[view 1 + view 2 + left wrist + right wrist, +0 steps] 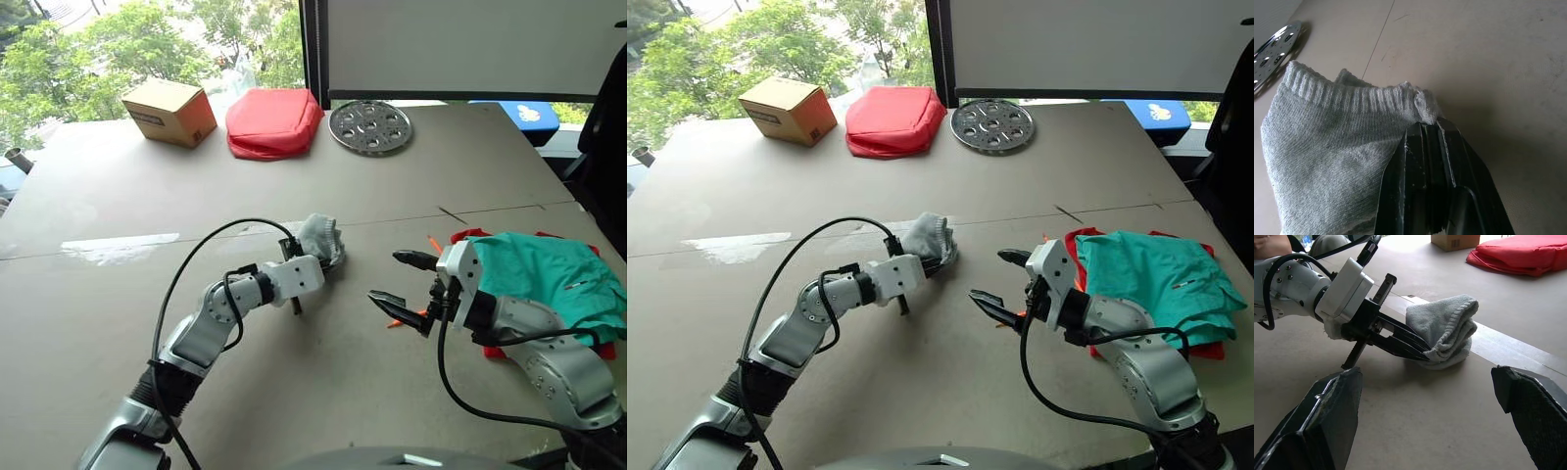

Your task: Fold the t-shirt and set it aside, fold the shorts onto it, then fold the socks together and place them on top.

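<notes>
The grey-white socks [320,238] lie bunched together at the table's middle. My left gripper [330,259] is shut on their edge; the left wrist view shows the ribbed cuffs of the socks [1327,142] pinched between the closed black fingers [1425,166]. My right gripper [402,281] hangs open a short way to the right of the socks, nothing between its fingers, and its wrist view looks at the socks [1447,328] and the left gripper [1420,350]. The teal shorts [549,274] lie folded at the right on the red t-shirt [468,236], whose edges peek out beneath.
Along the far edge stand a cardboard box [170,111], a puffy red padded pouch [273,122] and a perforated metal disc [369,126]. An orange drawstring end [434,244] pokes out beside the shorts. The table's right edge runs just past the folded pile.
</notes>
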Available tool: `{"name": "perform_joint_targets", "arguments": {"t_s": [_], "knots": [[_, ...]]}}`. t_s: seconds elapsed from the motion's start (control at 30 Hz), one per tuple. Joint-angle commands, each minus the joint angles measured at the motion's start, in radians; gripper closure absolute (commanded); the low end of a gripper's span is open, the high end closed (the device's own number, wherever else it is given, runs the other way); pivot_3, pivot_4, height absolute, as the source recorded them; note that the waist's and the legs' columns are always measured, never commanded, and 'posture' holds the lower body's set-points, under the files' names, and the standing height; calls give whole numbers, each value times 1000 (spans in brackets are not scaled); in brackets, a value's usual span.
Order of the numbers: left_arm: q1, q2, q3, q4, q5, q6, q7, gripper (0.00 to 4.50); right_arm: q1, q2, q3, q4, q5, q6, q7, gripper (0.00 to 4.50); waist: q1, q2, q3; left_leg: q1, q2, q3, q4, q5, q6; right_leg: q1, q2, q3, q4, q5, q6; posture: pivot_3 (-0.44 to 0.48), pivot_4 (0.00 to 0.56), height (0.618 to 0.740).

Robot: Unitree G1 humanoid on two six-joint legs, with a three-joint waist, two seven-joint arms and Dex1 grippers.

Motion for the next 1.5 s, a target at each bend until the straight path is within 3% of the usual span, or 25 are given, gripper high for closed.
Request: {"name": "perform_joint_targets", "arguments": {"t_s": [0.03, 0.13, 0.2, 0.27, 0.33, 0.4, 0.5, 0.6, 0.77, 0.83, 0.9, 1.0, 1.13, 1.2, 1.27, 1.5], "knots": [[32, -24, 73, -27, -148, 67, -58, 3172, -32, 0, -30, -49, 50, 48, -17, 0, -2, 0, 0, 0, 0, 0, 1, 0, 0, 0, 0, 0, 0, 0, 0, 0, 150, 740], [114, -5, 212, -206, -395, 227, -120, 1897, -119, 34, -37, -9, 107, 111, -37, 0, -13, 0, 1, 0, 2, 1, 2, 0, 1, 0, 0, 1, 1, 1, -1, 0, 150, 740], [179, 20, 334, -334, -572, 363, -114, 1809, -214, 67, -23, 66, 110, 136, -43, 560, -24, 0, 1, 0, 4, 1, 2, 0, 1, 0, 2, 1, 2, 2, -2, 0, 150, 740], [233, 58, 416, -426, -673, 459, -116, 1809, -293, 93, -9, 135, 113, 157, -34, 1320, -28, 0, 2, 0, 5, 0, 2, 0, 0, 0, 3, 1, 2, 2, -2, 0, 150, 740], [338, 111, 529, -548, -795, 560, -112, 1809, -421, 141, 35, 267, 79, 155, -18, 2366, -26, 1, 1, 0, 4, -2, 2, 0, 1, 0, 3, 0, 2, 2, -3, 0, 150, 740], [449, 143, 636, -655, -888, 628, -99, 1809, -541, 180, 104, 404, 11, 126, 9, 3058, -42, 1, 2, 1, 4, 2, 1, -1, 1, 0, 4, 3, 1, 2, -3, 0, 150, 740], [596, 133, 765, -784, -963, 667, -42, 1809, -691, 264, 173, 656, -94, 41, 21, 4354, -37, 1, 2, 1, 3, 2, 1, -2, 3, -1, 3, 4, 1, 2, -3, 0, 150, 740], [735, 96, 853, -866, -980, 665, -12, 1809, -795, 353, 215, 901, -176, -36, 35, 4354, -29, 1, 2, 2, 3, 3, 1, -2, 2, -1, 4, 5, 1, 2, -4, 0, 150, 740], [815, 32, 844, -915, -942, 635, 43, 1809, -864, 426, 341, 1233, -342, -133, 83, 4354, -23, 1, 2, 1, 0, 1, 1, -1, 2, 0, 2, 5, 1, 2, -4, 0, 150, 740], [823, 18, 831, -921, -927, 624, 50, 1809, -847, 419, 379, 1295, -404, -199, 86, 4354, -28, 3, 0, 2, 0, 2, 2, -1, 2, 0, 2, 5, 1, 2, -4, 0, 150, 740], [835, 10, 828, -917, -913, 611, 45, 1809, -834, 428, 305, 1280, -364, -231, 91, 4354, -30, 4, -2, 4, -1, 4, 1, -1, 2, 0, 2, 7, 2, 2, -4, 0, 150, 740], [849, 1, 851, -892, -908, 588, 27, 1809, -810, 410, 192, 1088, -254, -139, 144, 3643, -29, 4, -2, 9, -1, 4, -1, -1, 1, 4, 4, 7, 3, 2, -4, 0, 150, 740], [880, 8, 878, -870, -905, 567, -20, 1809, -780, 384, 126, 894, -195, 13, 125, 1861, -32, 5, -2, 8, 0, 5, -2, -1, 1, 2, 4, 9, 2, 2, -4, 0, 150, 740], [891, 14, 891, -864, -908, 561, -37, 1809, -782, 381, 114, 874, -189, 68, 113, 687, -33, 4, -2, 9, 0, 9, -4, -1, 1, 1, 5, 11, 2, 2, -4, 0, 150, 740], [896, 16, 903, -860, -911, 559, -48, 1809, -804, 397, 106, 925, -206, 87, 85, 40, -34, 4, -2, 11, 1, 11, -5, -1, 2, 1, 6, 13, 2, 2, -4, 0, 150, 740], [952, -4, 928, -868, -893, 534, -67, 1809, -919, 502, 149, 1308, -306, 18, 62, 40, -53, 4, -2, 14, 2, 18, -8, -2, 2, 0, 6, 19, 2, 2, -4, 0, 150, 740]]}}
